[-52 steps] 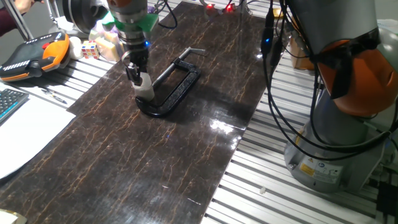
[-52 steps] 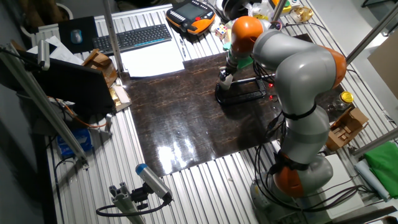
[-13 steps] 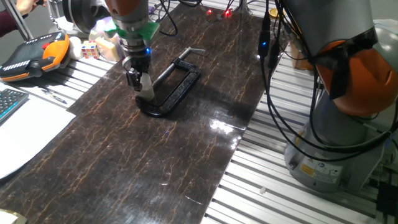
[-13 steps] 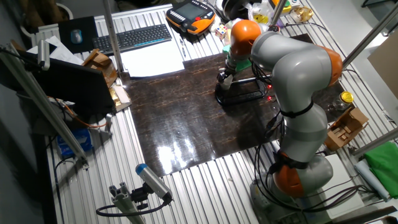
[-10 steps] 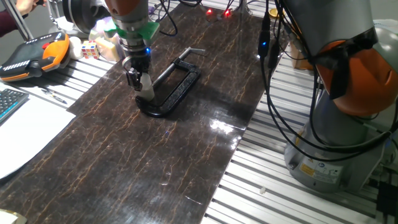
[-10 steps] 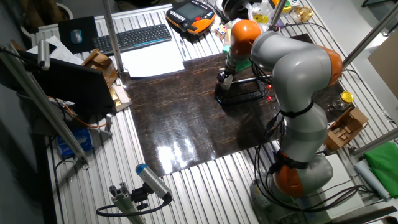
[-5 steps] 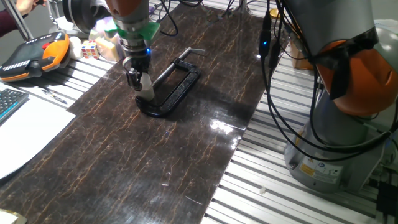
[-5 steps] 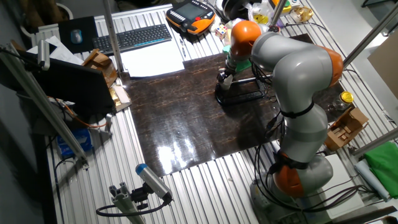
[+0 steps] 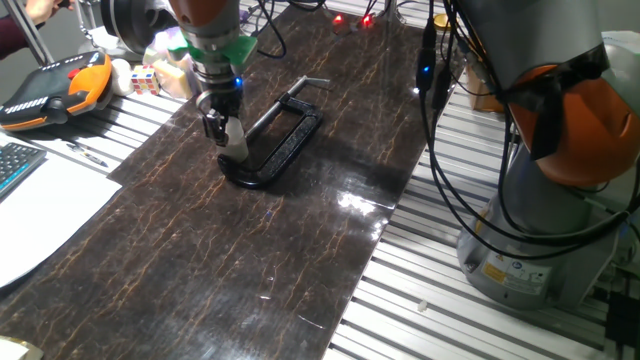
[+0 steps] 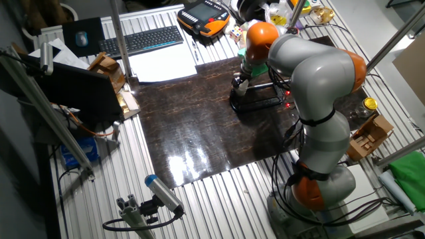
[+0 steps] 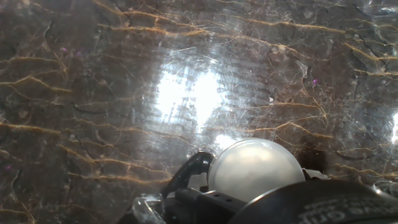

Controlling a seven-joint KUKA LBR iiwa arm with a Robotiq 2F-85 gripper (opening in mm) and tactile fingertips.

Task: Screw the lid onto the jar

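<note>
The two-finger black gripper (image 9: 222, 128) in the upper left of one fixed view pinches the small round whitish plastic lid (image 11: 256, 167). The lid sits right on top of the small clear shiny jar (image 9: 235, 146), beside the black C-clamp (image 9: 280, 140).

Apart from the letters "Gri" on the gripper in the hand view, no text, label, brand or number can be read in any of the three views. A sticker on the robot base (image 9: 510, 270), at about 4 o'clock in one fixed view, carries print too small to make out. The keyboard (image 10: 141, 40), at about 11 o'clock in the other fixed view, shows keys but no readable characters.
</note>
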